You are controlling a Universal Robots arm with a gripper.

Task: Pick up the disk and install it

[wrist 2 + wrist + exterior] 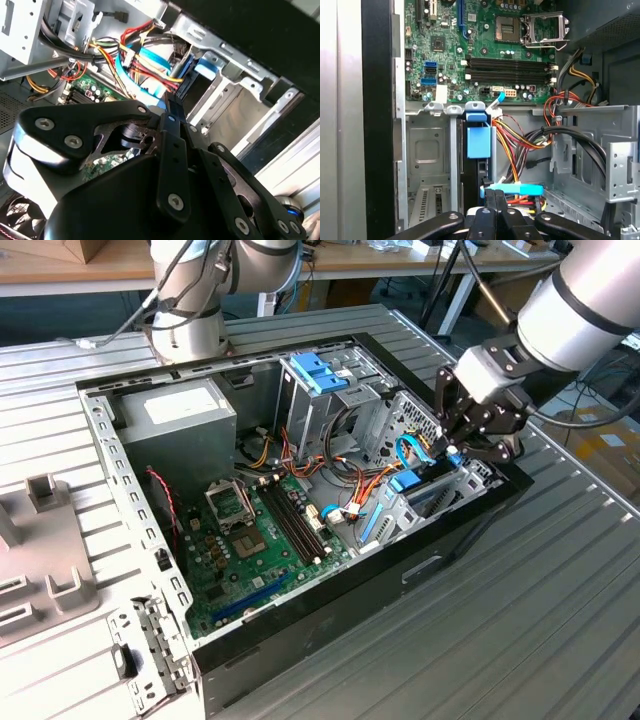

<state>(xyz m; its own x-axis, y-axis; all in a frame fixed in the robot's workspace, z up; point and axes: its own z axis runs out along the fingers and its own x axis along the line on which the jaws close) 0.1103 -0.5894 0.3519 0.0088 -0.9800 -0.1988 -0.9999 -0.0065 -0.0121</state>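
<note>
The disk (482,172) stands on edge in the drive bay (427,165) at the corner of the open computer case (330,605), on the exterior view's right. I see its dark narrow edge and the blue plastic rail tab (479,142) on it. In the exterior view that blue tab (406,481) shows just below my gripper (453,452). My gripper (497,200) hangs right over the disk's end, fingers pressed together, with a light-blue strip (512,190) crossing at their tips. In the second wrist view the gripper (172,109) points into the bay.
The case also holds a grey power supply (185,420), a metal cage with a light-blue top (318,372), the green motherboard (250,540) and bundled cables (345,485) beside the bay. A second arm's base (190,325) stands behind the case. A grey moulded fixture (40,550) lies at the left.
</note>
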